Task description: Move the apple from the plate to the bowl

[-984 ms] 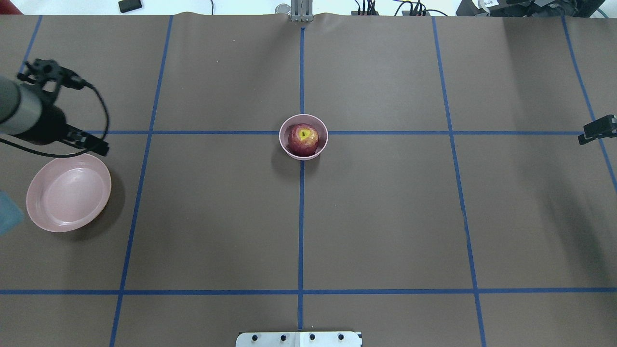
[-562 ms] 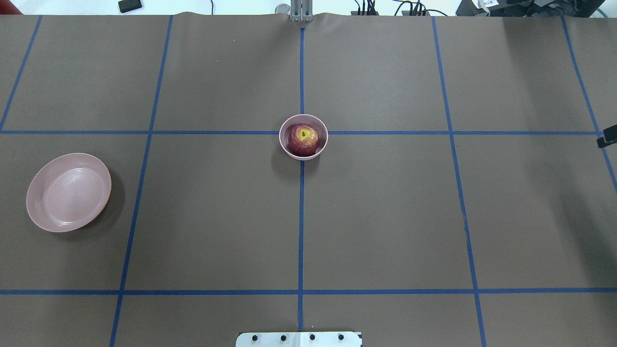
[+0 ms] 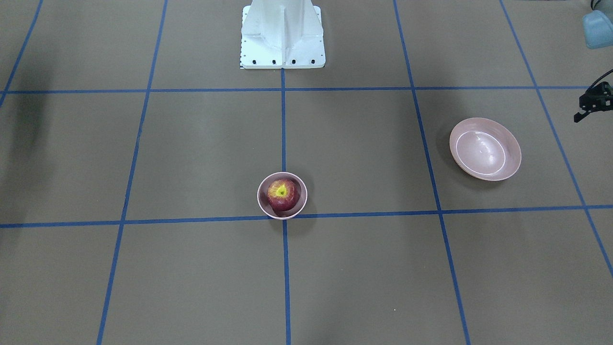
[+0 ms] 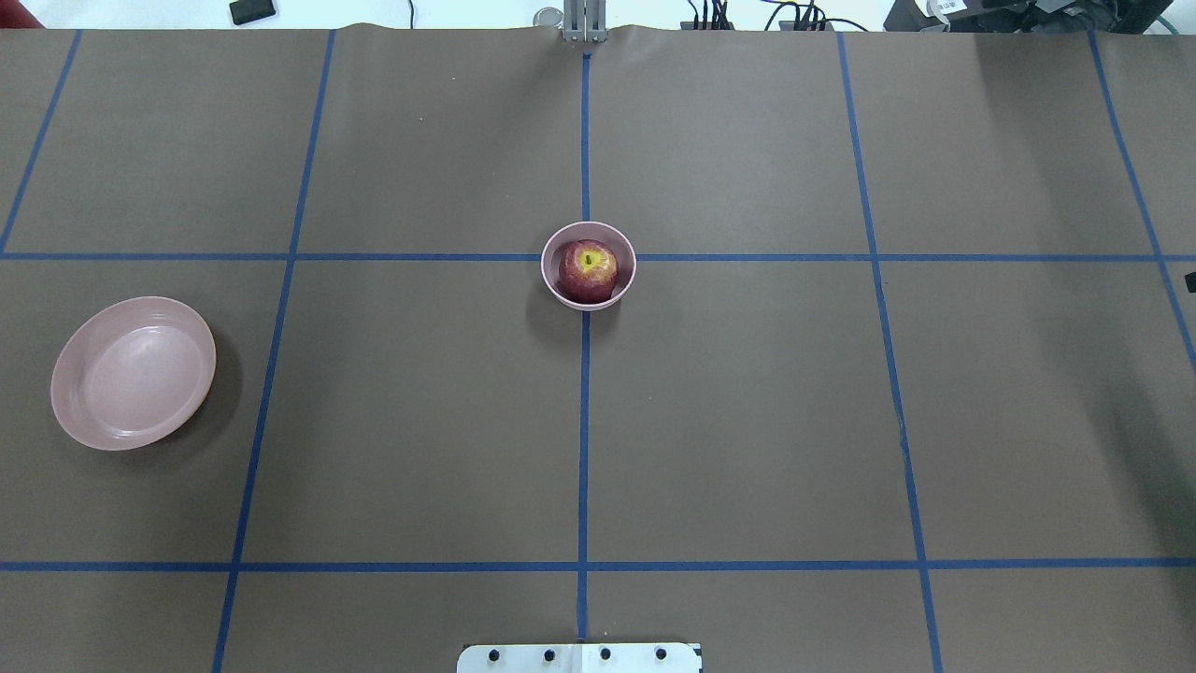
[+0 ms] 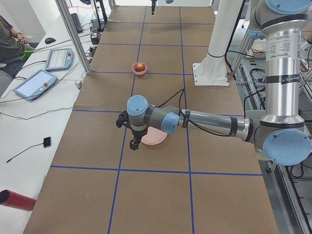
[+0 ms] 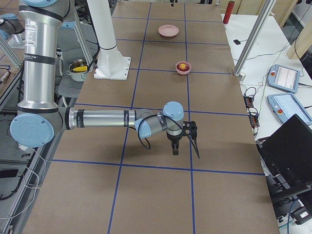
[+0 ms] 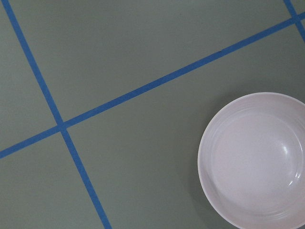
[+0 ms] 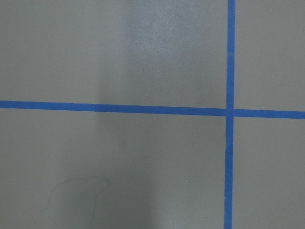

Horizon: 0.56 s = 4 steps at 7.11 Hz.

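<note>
Left end effector (image 3: 593,101) partly off-frame.

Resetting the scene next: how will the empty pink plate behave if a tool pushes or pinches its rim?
The plate looks glossy, so a pinch may well slip. It is empty and shallow, so it probably slides readily when pushed. Pressing down on its flared rim could tip it.

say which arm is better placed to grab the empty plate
Left. The left gripper hangs near the plate, which shows in its wrist view; the right gripper is at the table's far end. The apple already sits in the bowl.
</note>
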Tool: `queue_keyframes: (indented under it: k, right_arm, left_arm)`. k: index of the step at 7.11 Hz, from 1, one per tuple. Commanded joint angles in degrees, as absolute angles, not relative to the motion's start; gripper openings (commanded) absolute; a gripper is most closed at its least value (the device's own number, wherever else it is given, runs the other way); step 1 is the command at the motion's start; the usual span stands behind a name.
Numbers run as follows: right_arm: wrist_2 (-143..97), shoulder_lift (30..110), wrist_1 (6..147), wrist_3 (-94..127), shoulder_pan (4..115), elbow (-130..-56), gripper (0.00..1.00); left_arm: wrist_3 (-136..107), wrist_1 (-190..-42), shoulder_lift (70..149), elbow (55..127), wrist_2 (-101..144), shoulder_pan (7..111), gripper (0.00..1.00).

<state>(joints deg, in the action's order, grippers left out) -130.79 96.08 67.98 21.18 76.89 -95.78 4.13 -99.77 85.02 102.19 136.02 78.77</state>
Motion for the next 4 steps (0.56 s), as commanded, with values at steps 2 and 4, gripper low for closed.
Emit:
queue_keyframes:
  k: [2,4]
  right_arm:
    - [-131.0,96.0,67.4,21.0,77.3,-95.3,1.0]
    - [-136.7,95.9,69.2,20.8,78.1,-95.5,1.0]
  left_arm:
    - [1.6,-100.5,83.4,103.0,136.1,78.8,0.98]
    - [1.3,-100.0,83.3,102.0,136.3,78.9,0.98]
